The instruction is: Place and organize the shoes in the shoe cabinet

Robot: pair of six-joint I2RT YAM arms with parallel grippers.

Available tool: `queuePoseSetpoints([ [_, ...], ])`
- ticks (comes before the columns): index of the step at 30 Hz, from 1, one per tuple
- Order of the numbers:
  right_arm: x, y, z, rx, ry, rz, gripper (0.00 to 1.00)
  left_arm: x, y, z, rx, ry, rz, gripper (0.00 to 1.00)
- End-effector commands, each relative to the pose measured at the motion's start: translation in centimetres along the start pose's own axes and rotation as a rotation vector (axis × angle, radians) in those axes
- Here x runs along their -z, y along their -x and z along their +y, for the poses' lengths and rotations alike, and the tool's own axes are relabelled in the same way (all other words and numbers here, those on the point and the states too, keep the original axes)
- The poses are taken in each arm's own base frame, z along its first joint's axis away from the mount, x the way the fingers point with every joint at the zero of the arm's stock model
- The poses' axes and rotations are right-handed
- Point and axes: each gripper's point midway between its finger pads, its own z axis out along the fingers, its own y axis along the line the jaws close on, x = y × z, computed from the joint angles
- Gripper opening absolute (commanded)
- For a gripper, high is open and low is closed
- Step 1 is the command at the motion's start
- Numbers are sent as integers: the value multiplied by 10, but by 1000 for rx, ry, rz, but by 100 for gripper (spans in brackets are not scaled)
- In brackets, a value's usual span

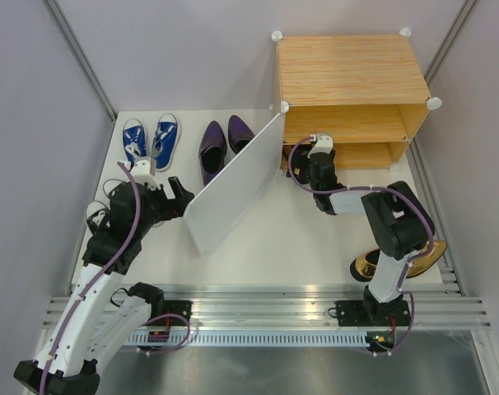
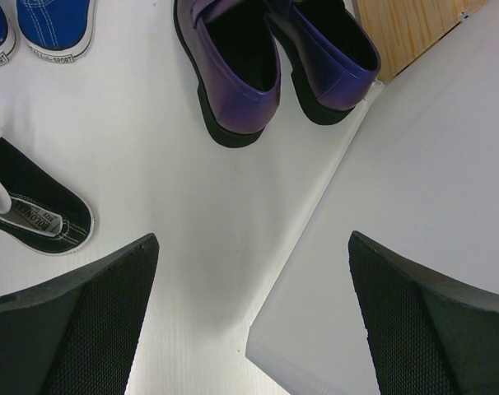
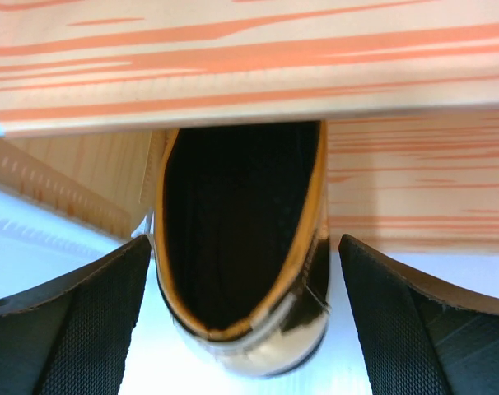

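Gold shoe [image 3: 241, 350] at the mouth of the cabinet's [image 1: 348, 70] lower shelf, right hand [image 3: 243, 271] wide astride it.
Long axis runs straight ahead of the hand: toe under the shelf, heel nearest, fingers clear on either side. Its mate [image 1: 371, 263] lies on the bench [image 2: 151, 148] by the right arm's base, likely next. Left hand [image 2: 251, 243] is wide, empty and well apart, near the purple shoes [image 2: 274, 58].

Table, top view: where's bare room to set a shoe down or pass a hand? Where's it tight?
Widest bare patch: white tabletop between the open white door panel and the right arm, in front of the light wood-grain cabinet. Crowded left of the door: blue sneakers, dark purple dress shoes, black canvas shoe, left gripper.
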Motion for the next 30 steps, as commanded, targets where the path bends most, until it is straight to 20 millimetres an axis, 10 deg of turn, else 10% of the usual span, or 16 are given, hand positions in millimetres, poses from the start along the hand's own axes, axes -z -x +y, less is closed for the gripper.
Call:
queuePoseSetpoints([
  [1,15,24,3,-39,4,-45,98,-2,8,-7,-16,-34,-29,98],
  [12,42,2,-8,-83,-2,-8,93,-2,8,-4,-17,-20,-32,98],
  [30,10,6,-3,-54,34,-6,52,-5,4,-9,-15,-43,-10,98],
])
